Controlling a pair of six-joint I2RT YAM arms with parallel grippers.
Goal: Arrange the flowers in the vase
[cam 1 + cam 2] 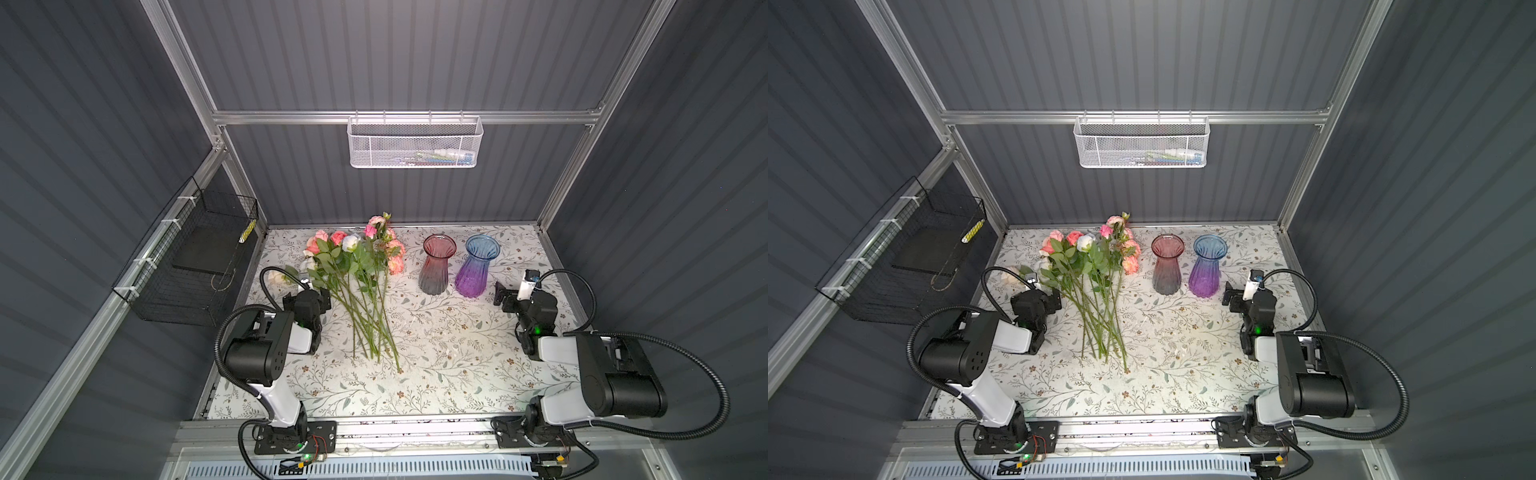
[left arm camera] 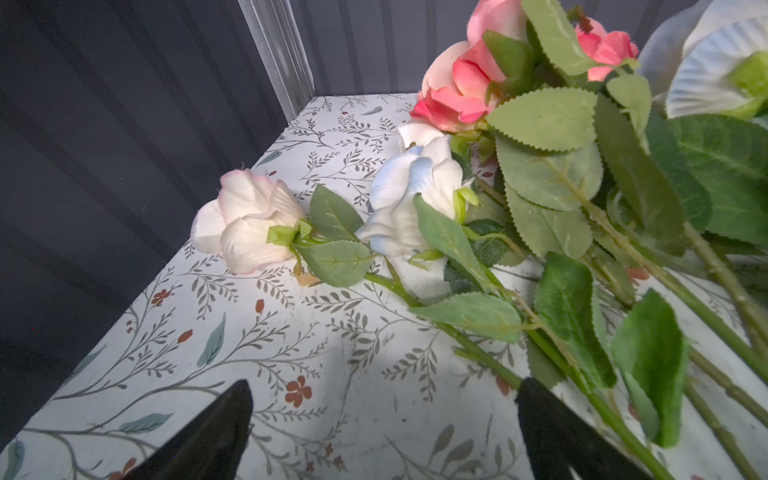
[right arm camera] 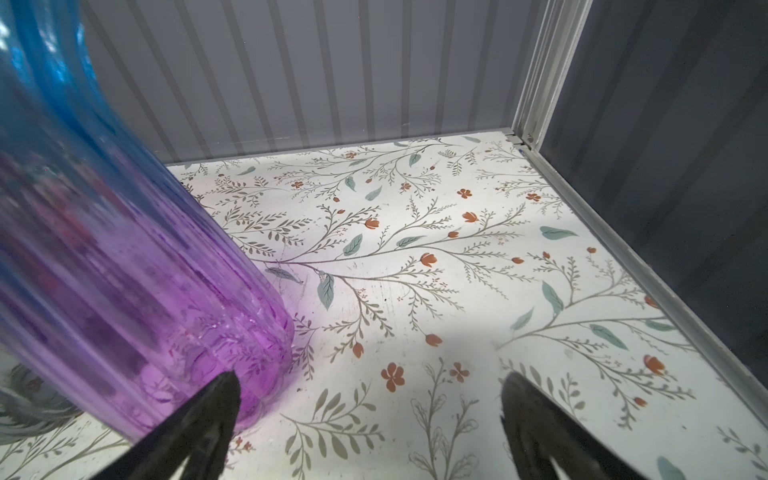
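Observation:
The flowers (image 1: 361, 270) (image 1: 1096, 266) lie in a loose bunch at the back left of the table, blooms toward the back wall and stems fanned toward the front. Two empty glass vases stand upright to their right: a red-to-grey vase (image 1: 436, 266) (image 1: 1166, 266) and a blue-to-purple vase (image 1: 476, 270) (image 1: 1207, 268). My left gripper (image 1: 306, 296) (image 1: 1038, 297) (image 2: 386, 386) is open just left of the bunch, with one finger against a green stem (image 2: 490, 365); white, blue and pink roses (image 2: 415, 199) lie ahead. My right gripper (image 1: 517, 293) (image 1: 1246, 295) (image 3: 372, 378) is open and empty beside the blue-purple vase (image 3: 124, 270).
The table (image 1: 436, 353) has a floral cover and is boxed in by grey ribbed walls and aluminium posts. A white mesh basket (image 1: 415, 143) hangs on the back wall. A black wire basket (image 1: 195, 257) hangs on the left wall.

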